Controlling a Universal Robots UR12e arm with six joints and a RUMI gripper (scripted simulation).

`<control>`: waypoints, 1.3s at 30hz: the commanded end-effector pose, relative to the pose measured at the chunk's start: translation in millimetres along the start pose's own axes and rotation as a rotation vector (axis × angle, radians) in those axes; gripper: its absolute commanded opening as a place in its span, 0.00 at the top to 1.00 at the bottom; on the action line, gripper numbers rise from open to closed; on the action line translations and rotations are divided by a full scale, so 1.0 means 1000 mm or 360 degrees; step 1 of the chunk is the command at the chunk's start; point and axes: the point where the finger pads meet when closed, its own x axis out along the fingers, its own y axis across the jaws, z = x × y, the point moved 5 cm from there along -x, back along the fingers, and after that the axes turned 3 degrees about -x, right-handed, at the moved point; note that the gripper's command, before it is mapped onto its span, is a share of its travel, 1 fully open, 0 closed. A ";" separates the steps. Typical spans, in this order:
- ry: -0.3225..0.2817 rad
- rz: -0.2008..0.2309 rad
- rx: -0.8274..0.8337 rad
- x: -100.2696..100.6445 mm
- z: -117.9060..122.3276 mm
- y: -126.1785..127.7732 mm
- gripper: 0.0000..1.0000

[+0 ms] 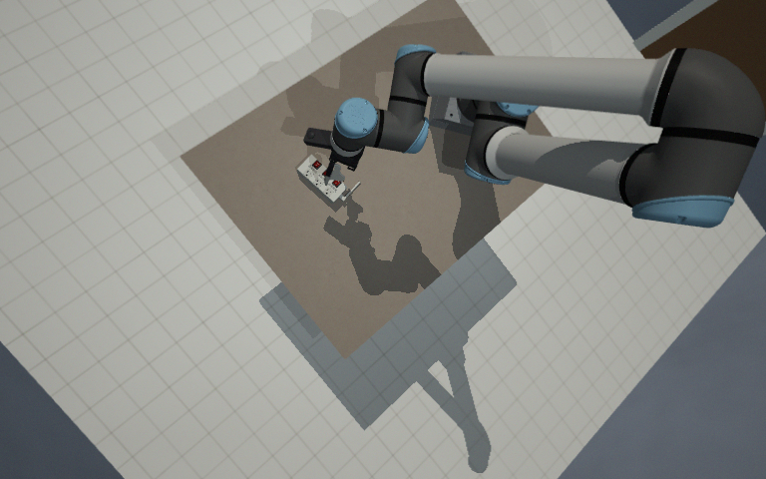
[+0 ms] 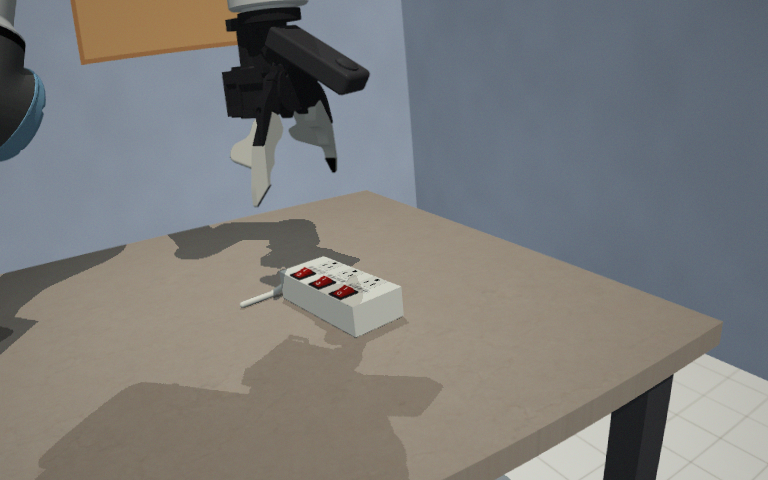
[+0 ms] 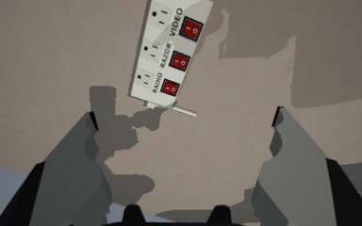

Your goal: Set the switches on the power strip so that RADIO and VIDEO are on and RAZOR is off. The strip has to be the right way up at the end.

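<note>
Item: power strip [image 2: 343, 297], lying face up mid-bench [image 2: 509, 316], cord stub [image 2: 257, 298] at the RADIO end. My jaws are hanging spread wide and empty, well above it. Step: approaching. Next I am needing one fingertip [image 2: 261, 192] over a rocker; switch positions unreadable.

Single arm reaching in from three o'clock in the top view, folded at the elbow, wrist pointing down, gripper [image 2: 294, 181] hanging high in the air, jaws spread wide, nothing between its pale fingers [image 2: 262, 169].
</note>
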 end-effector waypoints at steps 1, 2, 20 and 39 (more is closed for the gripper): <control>0.0008 0.0006 0.0223 0.002 0.000 0.001 0.00; 0.0008 0.0006 0.0282 0.002 0.000 0.001 0.00; 0.0011 0.0004 0.1310 0.012 0.005 0.005 0.00; 0.0015 -0.0001 0.2482 0.023 0.015 0.003 0.00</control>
